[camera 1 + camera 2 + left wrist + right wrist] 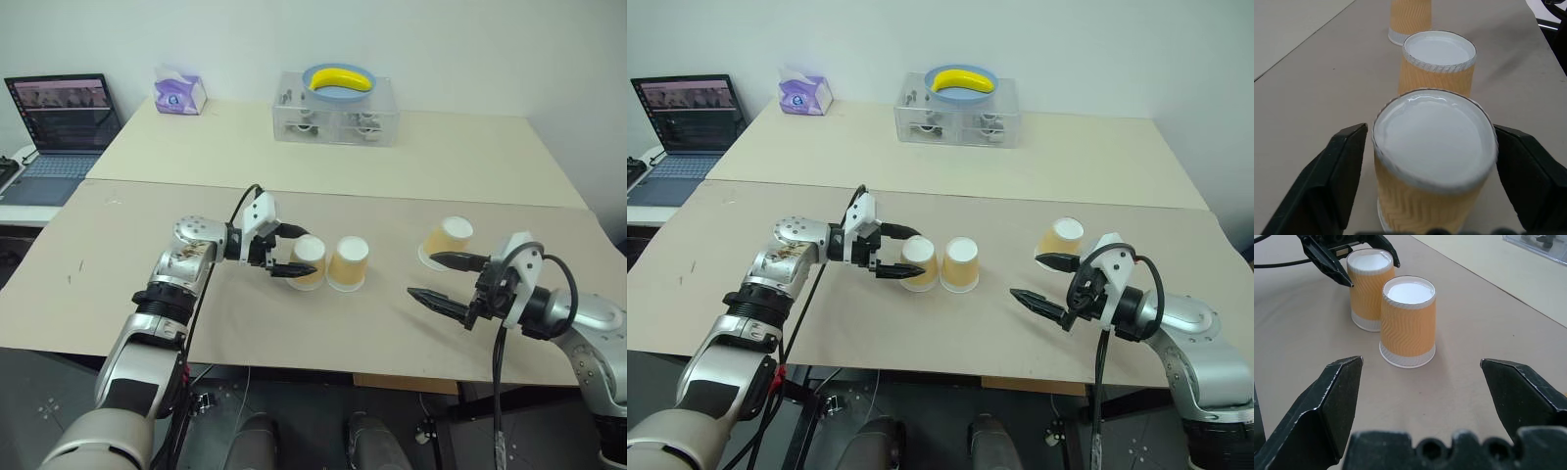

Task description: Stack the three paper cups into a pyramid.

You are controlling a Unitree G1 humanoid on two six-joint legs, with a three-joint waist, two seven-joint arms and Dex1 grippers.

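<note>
Three tan paper cups stand upside down on the beige table (pixel 118 264). The left cup (pixel 309 260) and the middle cup (pixel 349 262) stand side by side, almost touching. My left gripper (pixel 304 252) is open around the left cup, one black finger (pixel 1327 181) on each side with a thin gap to the cup's wall. The third cup (pixel 446 240) stands apart to the right. My right gripper (pixel 421 274) hovers open just in front of that cup, pointing toward the pair, with nothing between its fingers.
A second table (pixel 470 157) at the back carries a clear plastic box (pixel 336 113) topped by a blue bowl with a banana (pixel 341 80), and a purple tissue box (pixel 179 93). A laptop (pixel 61 132) sits at the far left.
</note>
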